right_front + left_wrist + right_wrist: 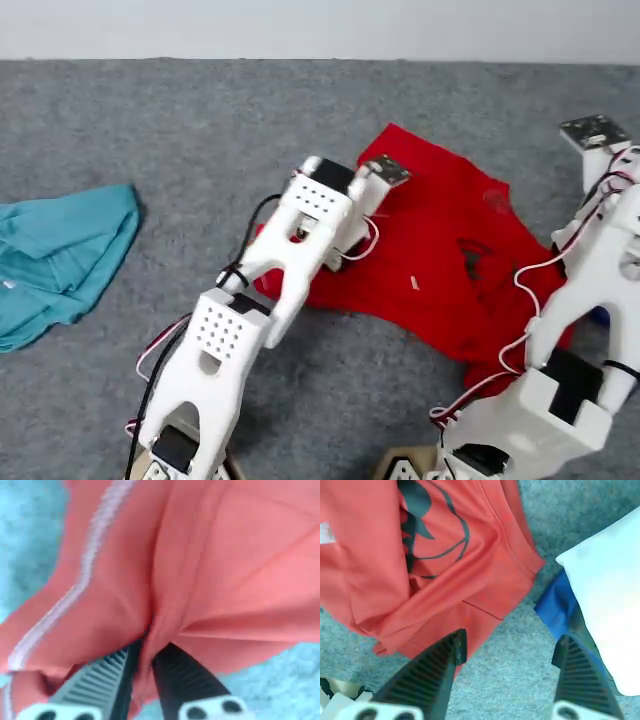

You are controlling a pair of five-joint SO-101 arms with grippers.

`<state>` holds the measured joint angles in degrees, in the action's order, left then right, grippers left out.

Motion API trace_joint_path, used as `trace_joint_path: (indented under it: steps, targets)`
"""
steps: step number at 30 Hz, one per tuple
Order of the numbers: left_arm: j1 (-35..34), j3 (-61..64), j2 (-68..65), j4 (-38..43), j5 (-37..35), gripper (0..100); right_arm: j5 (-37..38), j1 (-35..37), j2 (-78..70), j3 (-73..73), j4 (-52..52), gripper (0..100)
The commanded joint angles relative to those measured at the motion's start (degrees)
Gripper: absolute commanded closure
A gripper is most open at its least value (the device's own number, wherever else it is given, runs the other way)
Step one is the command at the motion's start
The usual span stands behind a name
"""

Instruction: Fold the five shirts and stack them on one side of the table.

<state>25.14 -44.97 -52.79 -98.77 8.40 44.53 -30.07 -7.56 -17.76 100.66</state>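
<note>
High view: the red shirt [430,270] was seen spread and creased on the grey napped table [250,110]. A teal shirt [60,255] lay crumpled well apart.
Left wrist view: the left gripper [145,665] was clamped on a soft red fold.
Right wrist view: the right gripper [511,647] was held partly open over the red hem, with blue cloth [552,610] and white cloth [605,595] beside it.
Progress: judged early, with the folding mostly left.

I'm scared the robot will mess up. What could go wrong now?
The left end effector pinches just a thin fold of the red shirt, so it might slip out. The open right end effector hangs between the red shirt's edge and a blue cloth, so it might grab the wrong one.
</note>
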Motion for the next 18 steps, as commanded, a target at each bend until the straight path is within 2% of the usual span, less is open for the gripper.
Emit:
trace_joint_path:
  steps: [1,4,12,15,18]
  targets:
    - [-2.99,3.38,9.32,-2.02,0.97,99,0.53,-0.57,2.68,-0.18,1.98,71.1]
    - [-4.84,13.49,17.76,-2.02,2.73,99,0.53,-0.57,2.68,-0.18,1.71,71.1]
    - [-10.29,57.89,46.68,-2.02,25.85,99,0.53,-0.57,2.68,-0.18,1.45,71.1]
    - [-15.47,69.49,57.67,-2.02,33.14,99,0.53,-0.57,2.68,-0.18,1.36,71.1]
    - [-19.52,78.11,67.96,-2.02,37.36,99,0.53,-0.40,2.68,-0.18,1.36,71.1]
